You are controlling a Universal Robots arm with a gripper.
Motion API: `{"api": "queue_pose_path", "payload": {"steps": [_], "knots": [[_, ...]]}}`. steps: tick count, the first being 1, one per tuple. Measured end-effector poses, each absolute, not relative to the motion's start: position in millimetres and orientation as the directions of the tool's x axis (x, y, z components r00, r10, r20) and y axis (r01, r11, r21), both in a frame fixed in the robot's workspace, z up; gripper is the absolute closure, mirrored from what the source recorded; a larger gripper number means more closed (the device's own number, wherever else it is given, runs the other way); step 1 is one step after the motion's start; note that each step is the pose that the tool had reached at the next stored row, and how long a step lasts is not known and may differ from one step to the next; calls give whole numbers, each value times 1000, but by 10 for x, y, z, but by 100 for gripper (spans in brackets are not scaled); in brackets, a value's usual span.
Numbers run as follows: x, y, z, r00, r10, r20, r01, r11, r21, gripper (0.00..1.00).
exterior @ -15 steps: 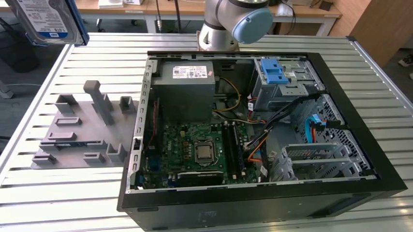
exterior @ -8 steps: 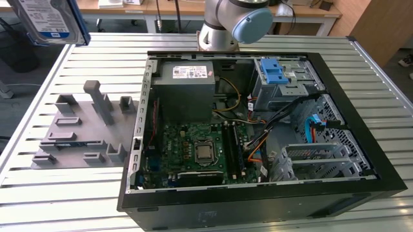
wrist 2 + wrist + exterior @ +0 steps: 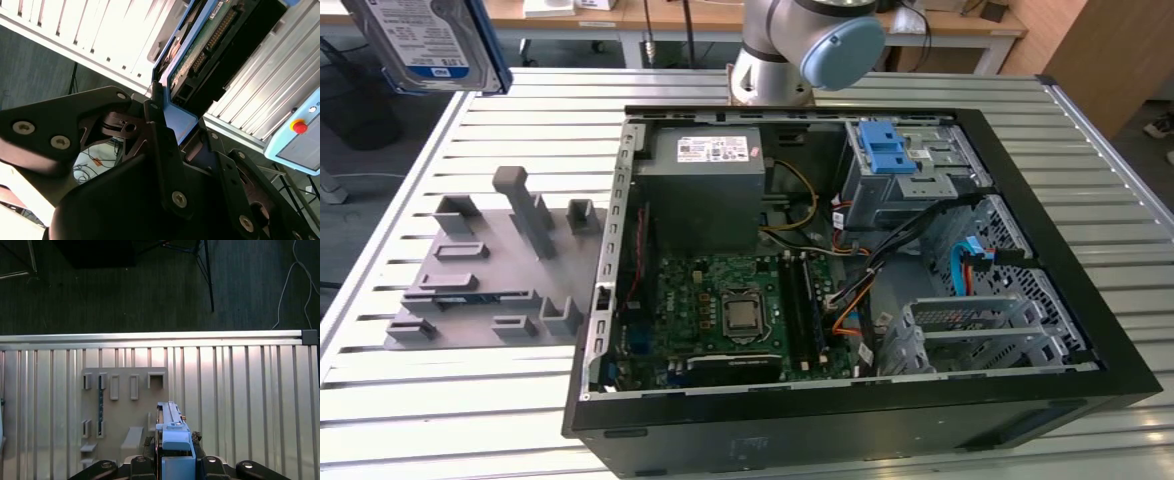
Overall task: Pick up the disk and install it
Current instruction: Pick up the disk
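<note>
The disk [image 3: 427, 40] hangs high in the air at the exterior view's upper left, above the table's corner, its white-and-blue label facing the camera. In the first wrist view the disk [image 3: 172, 435] stands edge-on with its blue carrier rail toward the camera, and my gripper [image 3: 172, 462] is shut on it, black fingers [image 3: 142, 465] pressing either side. The second wrist view shows the disk's [image 3: 210, 45] green circuit-board side and blue rail between the same black fingers [image 3: 160, 125].
An open black computer case [image 3: 1067, 250] lies on the slatted aluminium table [image 3: 480, 420], with a grey power-supply box [image 3: 707, 185] and a blue-latched drive bay [image 3: 887, 150] inside. A grey slotted fixture [image 3: 494, 260] sits to the case's left. The arm's base [image 3: 787, 50] stands behind.
</note>
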State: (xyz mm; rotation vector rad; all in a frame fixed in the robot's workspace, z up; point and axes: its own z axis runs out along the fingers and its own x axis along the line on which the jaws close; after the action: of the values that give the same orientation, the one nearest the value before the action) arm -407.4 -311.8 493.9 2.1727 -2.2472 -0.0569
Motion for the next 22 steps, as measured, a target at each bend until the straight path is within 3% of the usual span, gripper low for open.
{"api": "queue_pose_path", "payload": {"steps": [22], "knots": [[-3921,-3118,4938,-34,-999,-14,-999,33,37,64]]}}
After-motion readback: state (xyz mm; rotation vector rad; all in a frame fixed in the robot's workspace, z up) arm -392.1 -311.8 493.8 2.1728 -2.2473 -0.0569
